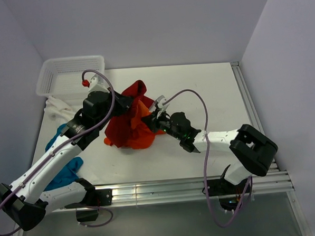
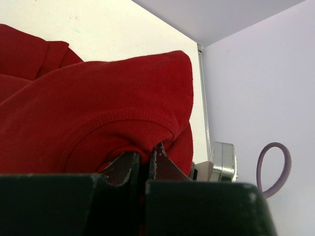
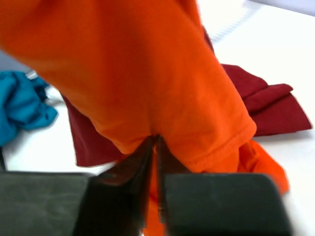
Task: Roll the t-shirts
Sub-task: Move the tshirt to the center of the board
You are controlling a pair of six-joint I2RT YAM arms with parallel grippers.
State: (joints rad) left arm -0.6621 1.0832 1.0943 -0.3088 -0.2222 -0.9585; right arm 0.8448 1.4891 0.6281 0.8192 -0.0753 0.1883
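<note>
A dark red t-shirt and a bright orange t-shirt lie bunched together mid-table. My left gripper is shut on a fold of the dark red t-shirt, and the cloth is pinched between its jaws. My right gripper comes in from the right, shut on a raised fold of the orange t-shirt; its jaws are nearly together on the cloth. A blue t-shirt lies crumpled under the left arm. A white t-shirt sits at the far left.
A white mesh basket stands at the back left corner. Walls close in the table on three sides. A metal rail runs along the right edge and another along the front. The right arm's purple cable loops above the table.
</note>
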